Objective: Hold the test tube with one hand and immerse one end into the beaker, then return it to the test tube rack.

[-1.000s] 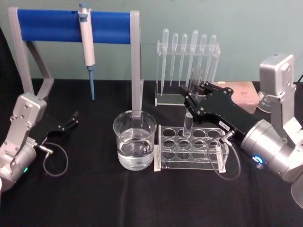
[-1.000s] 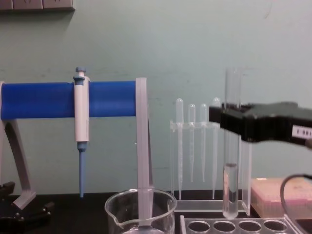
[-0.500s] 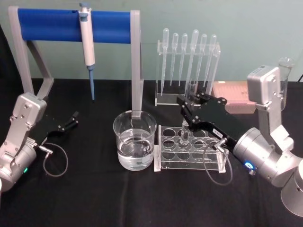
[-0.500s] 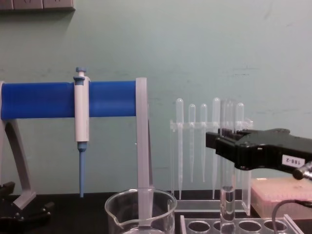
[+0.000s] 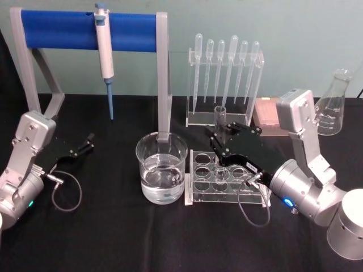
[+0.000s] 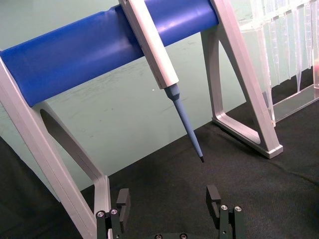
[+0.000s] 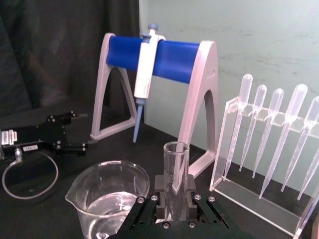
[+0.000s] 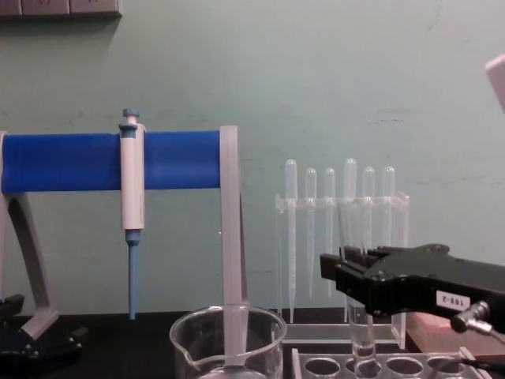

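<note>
The test tube [image 5: 219, 119] and the beaker [image 5: 161, 167] are clear, glossy glass. The right gripper [image 5: 218, 143] is matt black plastic on a brushed silver metal wrist. The tube rack [image 5: 227, 180] looks like clear glossy acrylic. The desk [image 5: 113, 238] wears matt black cloth.

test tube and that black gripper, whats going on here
The right gripper is shut on the test tube, holding it upright with its lower end down in a hole of the clear tube rack. The beaker, partly filled with clear liquid, stands just left of the rack. The left gripper sits idle and open at the table's left side.
</note>
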{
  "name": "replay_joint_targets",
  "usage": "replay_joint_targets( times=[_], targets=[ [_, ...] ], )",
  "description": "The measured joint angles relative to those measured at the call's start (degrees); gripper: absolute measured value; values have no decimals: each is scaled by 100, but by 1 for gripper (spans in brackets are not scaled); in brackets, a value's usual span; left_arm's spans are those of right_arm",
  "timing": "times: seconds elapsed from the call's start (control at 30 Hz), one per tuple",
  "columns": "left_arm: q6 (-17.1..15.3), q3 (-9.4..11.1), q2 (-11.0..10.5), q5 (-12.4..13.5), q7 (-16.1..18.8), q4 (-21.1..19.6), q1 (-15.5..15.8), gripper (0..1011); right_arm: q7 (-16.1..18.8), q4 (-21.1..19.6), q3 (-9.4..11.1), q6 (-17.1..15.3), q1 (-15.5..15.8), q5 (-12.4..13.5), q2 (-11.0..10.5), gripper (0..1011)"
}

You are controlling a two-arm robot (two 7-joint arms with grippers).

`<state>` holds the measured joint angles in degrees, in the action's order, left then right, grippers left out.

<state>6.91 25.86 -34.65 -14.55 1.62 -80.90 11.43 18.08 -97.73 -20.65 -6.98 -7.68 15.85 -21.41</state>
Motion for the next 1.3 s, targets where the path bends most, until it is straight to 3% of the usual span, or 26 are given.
replay_joint_targets(
  times=[0.47, 0.77, 0.9, 1.0, 1.13, 1.3],
  targets=[
    [0, 0, 0, 0, 0, 0, 0, 1000, 84, 201, -102, -227, -123, -253, -6, 242],
    [0, 0, 0, 0, 0, 0, 0, 1000, -21, -72, -15, -404, 69, -396, -64, 512],
    [0, 0, 0, 0, 0, 0, 0, 1000, -142, -417, 170, -506, 444, -411, -174, 684],
    [0, 0, 0, 0, 0, 0, 0, 1000, -194, -592, 287, -574, 662, -413, -254, 741],
    [0, -1, 0, 0, 0, 0, 0, 1000, -322, -873, 679, -639, 1102, -379, -404, 889],
    [0, 0, 0, 0, 0, 0, 0, 1000, -575, -848, 1179, -442, 1370, -337, -375, 995]
  ],
)
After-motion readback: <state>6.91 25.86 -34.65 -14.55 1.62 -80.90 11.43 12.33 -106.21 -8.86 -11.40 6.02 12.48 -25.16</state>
